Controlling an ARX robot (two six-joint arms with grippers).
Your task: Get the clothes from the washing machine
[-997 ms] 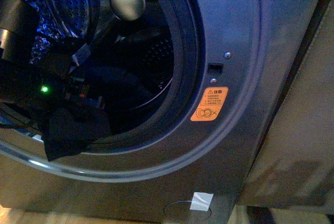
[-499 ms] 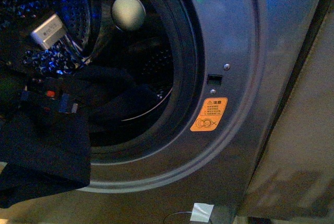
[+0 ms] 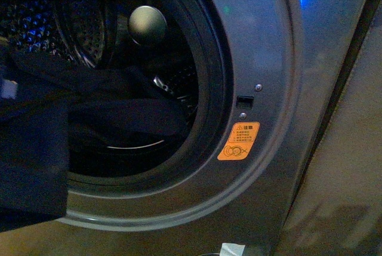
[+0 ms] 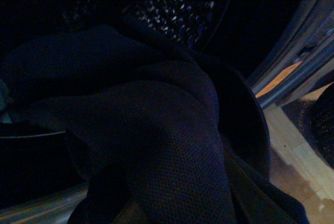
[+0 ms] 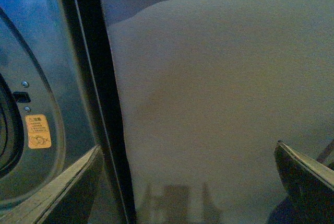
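We see the dark navy-blue knitted cloth (image 3: 36,166) stretched across the mouth of the grey metallic front-loading washing machine (image 3: 268,41). Its long axis runs roughly sideways. One end hangs as a broad flap over the lower left rim of the porthole, outside the machine. The other end lies as a band reaching right into the perforated steel drum (image 3: 83,29). In the left wrist view the same cloth (image 4: 167,151) fills almost the whole picture in limp folds, its fine weave plain to see, with the drum's holes (image 4: 177,4) glinting behind it.

The left arm's fingers are buried under that cloth, so we cannot tell whether they are clamped on it or not.

The right arm's fingers (image 5: 62,185) are spread wide with nothing between them. They are well clear of the porthole and face a plain beige-grey panel (image 5: 219,104) beside the machine. The small orange sticker (image 5: 38,131) shows off to one side.

Half a second ago the silver block and cabling of the left arm showed at the drum mouth. Now the cloth hides them, and the hanging flap fills more of the left edge. The orange sticker (image 3: 239,141) also sits a little lower in the front view.
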